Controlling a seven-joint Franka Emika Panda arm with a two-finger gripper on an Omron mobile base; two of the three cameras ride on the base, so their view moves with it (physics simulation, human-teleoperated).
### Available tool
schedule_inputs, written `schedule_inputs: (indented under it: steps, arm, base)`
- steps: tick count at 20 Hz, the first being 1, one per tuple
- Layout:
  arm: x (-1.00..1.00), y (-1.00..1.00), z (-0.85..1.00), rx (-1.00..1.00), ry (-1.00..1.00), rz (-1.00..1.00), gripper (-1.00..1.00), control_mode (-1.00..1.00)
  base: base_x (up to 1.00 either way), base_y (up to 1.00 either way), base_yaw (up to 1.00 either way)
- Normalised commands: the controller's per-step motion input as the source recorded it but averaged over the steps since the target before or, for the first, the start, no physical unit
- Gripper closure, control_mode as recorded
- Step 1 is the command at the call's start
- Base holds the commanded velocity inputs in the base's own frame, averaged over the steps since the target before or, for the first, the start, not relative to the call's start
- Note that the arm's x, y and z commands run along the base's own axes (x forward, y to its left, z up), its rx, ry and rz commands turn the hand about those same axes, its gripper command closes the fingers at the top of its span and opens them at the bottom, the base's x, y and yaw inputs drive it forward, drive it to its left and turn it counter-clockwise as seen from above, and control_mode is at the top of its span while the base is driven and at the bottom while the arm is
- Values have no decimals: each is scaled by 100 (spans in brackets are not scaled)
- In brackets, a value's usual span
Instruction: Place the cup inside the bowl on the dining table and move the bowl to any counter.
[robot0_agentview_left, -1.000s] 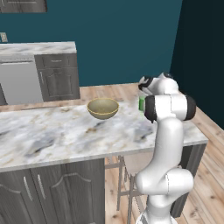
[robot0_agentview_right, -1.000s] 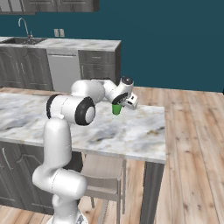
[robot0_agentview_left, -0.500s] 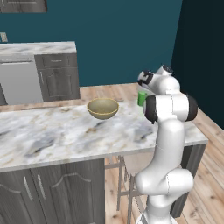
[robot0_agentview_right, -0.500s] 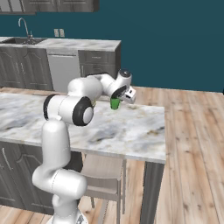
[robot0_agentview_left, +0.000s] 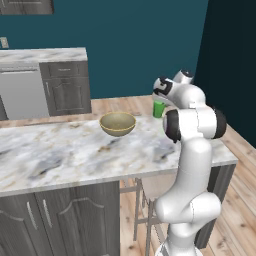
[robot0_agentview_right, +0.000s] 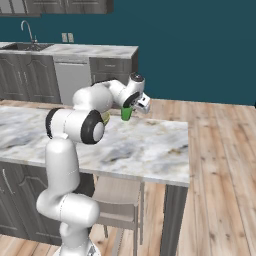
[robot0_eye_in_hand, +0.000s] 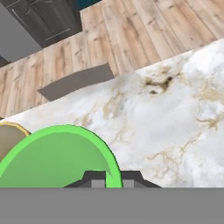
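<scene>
Fingers (robot0_eye_in_hand: 113, 178) clamped on the cup (robot0_agentview_left: 158, 109) rim; the bowl (robot0_agentview_left: 118, 123) lies apparently just leftward on the worktop (robot0_agentview_left: 75, 150).

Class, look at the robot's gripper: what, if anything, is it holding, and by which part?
The gripper holds the green cup by its rim, lifted above the dining table.

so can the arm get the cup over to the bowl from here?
Probably yes. The pincer is shut on the cup, held above the dining table; the bowl sits close beside it, open side up, with bare marble between.
</scene>
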Motion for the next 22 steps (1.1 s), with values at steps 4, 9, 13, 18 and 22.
schedule_inputs:
  steps: [4, 9, 13, 18, 22]
  arm:
    - [-3, 47, 0, 0, 0, 0, 100, -100]
    - [-8, 59, 2, 0, 0, 1, 100, -100]
    - [-3, 59, 13, 0, -2, 0, 100, -100]
    - [0, 49, 9, 0, -2, 0, 100, -100]
    - [0, 41, 7, 0, 0, 0, 100, -100]
  base:
    - [0, 0, 0]
    - [0, 0, 0]
    - [0, 0, 0]
    - [0, 0, 0]
    - [0, 0, 0]
